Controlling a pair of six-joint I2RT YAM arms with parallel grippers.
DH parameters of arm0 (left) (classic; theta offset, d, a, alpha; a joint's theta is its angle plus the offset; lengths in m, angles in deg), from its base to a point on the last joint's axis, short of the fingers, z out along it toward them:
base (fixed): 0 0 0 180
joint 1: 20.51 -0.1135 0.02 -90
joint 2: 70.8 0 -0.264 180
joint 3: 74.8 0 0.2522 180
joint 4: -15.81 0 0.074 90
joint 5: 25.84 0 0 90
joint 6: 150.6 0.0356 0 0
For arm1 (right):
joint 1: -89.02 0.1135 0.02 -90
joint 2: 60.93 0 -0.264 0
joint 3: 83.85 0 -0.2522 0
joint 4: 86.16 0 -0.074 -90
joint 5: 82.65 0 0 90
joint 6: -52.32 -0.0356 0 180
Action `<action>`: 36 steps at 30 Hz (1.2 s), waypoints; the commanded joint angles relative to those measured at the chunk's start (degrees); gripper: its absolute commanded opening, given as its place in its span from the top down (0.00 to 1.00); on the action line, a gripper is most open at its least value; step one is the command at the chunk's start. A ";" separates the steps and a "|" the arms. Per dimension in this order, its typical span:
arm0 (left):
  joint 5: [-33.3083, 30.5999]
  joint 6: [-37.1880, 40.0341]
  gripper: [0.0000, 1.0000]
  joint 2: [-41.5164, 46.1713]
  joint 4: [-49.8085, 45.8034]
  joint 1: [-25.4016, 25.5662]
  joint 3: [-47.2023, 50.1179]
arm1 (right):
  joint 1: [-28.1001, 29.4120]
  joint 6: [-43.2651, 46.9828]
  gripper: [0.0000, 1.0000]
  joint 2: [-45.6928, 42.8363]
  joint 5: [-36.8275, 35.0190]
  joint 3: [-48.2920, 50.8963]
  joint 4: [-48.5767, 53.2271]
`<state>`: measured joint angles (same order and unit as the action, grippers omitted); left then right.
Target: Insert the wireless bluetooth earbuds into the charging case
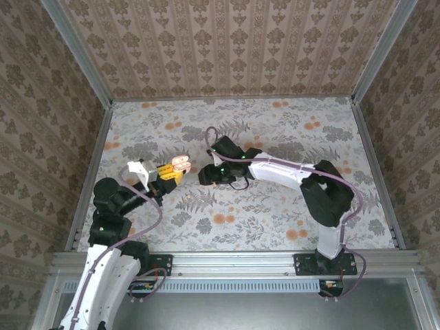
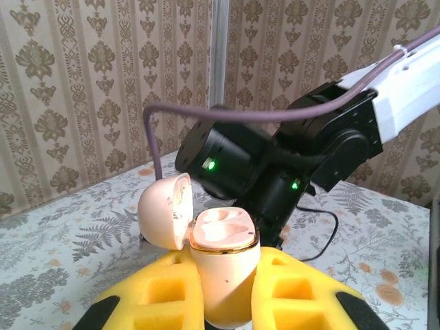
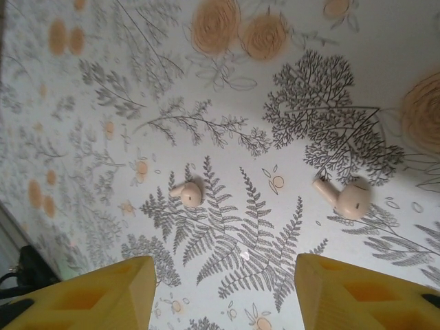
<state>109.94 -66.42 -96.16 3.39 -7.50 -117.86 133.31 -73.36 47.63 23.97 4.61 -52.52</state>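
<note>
The charging case (image 2: 223, 268) sits clamped between the fingers (image 2: 299, 285) of the left gripper (image 2: 227, 292), its lid tipped back to the left. Below the right gripper (image 3: 223, 282), one earbud (image 3: 187, 193) lies on the table (image 3: 89, 103), the other earbud (image 3: 349, 199) well apart beside it.

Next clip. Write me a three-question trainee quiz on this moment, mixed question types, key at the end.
1. True or false: the small round salmon-pink plastic charging case has its lid open.
2. Fill in: ___ pale pink earbuds lie on the floral tablecloth below the open right gripper.
3. What grips the case? A) left gripper B) right gripper C) nothing
Key: 1 true; 2 two (second earbud); 3 A.
</note>
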 commanded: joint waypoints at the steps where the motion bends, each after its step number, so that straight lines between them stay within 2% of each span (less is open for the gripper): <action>1: -0.72 3.26 1.00 0.72 -2.31 -0.53 0.20 | -0.64 -3.26 0.47 2.87 -3.54 -2.97 6.31; 6: -0.38 3.45 1.00 0.05 -1.12 -0.54 1.03 | -0.17 -6.13 0.53 5.52 -6.20 -5.64 10.49; 12: 0.00 3.83 1.00 -0.53 -0.42 -0.53 1.61 | -0.15 -10.52 0.56 5.57 -7.50 -2.79 10.07; 18: 0.46 4.66 1.00 -1.43 -0.51 -0.54 1.35 | 0.36 -12.38 0.56 7.75 -5.72 -3.22 8.73; 23: 0.69 4.79 1.00 -1.42 -0.84 -0.55 1.35 | 0.52 -13.01 0.50 10.16 -5.45 -4.71 9.13; 28: 0.56 4.95 1.00 -1.27 -0.94 -0.62 1.66 | 0.44 -12.43 0.50 12.44 -5.94 -7.14 9.84; 36: 0.04 5.47 1.00 -1.27 -1.26 -0.80 2.05 | -0.38 -7.80 0.62 16.54 -8.20 -14.35 16.69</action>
<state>109.74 -62.44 -97.74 1.56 -7.87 -116.26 133.27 -83.74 61.24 17.96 -6.88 -38.16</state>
